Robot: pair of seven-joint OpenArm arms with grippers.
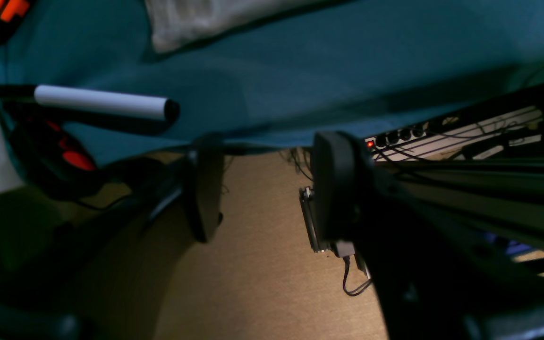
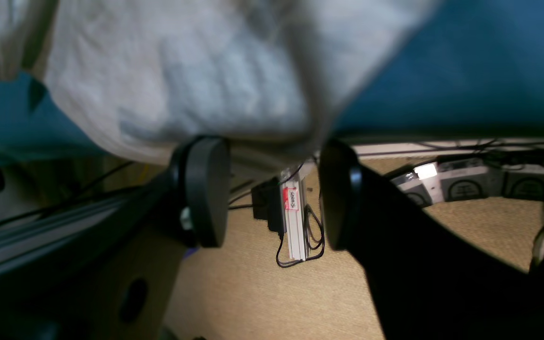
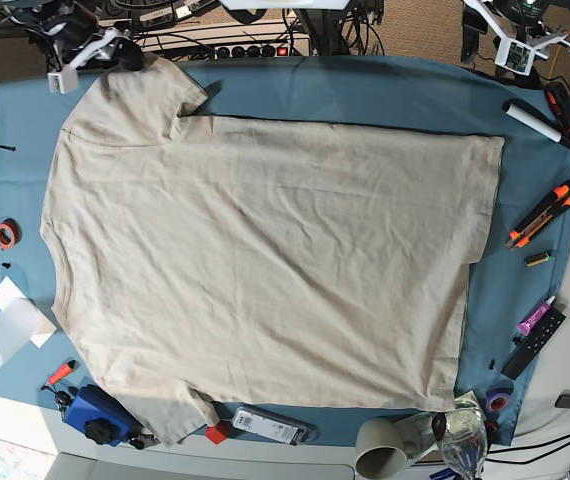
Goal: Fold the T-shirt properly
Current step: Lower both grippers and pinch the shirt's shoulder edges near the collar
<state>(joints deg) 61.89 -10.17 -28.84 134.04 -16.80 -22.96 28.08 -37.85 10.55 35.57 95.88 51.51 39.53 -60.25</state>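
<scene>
Table: covered by a teal cloth (image 3: 345,90), its near and right edges showing pale tabletop.
Left edge: a red tape ring (image 3: 5,234), a clear cup (image 3: 5,335) on white paper.
Near-left corner: a blue box (image 3: 100,415).
T-shirt (image 3: 265,270): beige, spread flat across the middle of the table, sleeves toward the left edge, hem toward the right.
Right gripper (image 2: 272,189): at the far-left corner, jaws apart, empty, a sleeve edge just above them.
Floor: tan carpet (image 2: 262,293) below the far edge, with cables and a power strip (image 1: 456,132).
Left gripper (image 1: 262,189): at the far-right corner, jaws apart, empty, over the cloth's edge.
Right edge: a white marker (image 3: 533,120), an orange knife (image 3: 543,212), a black remote (image 3: 533,342).
Near edge, right: a mug (image 3: 380,448) lying beside a glass (image 3: 462,440).
</scene>
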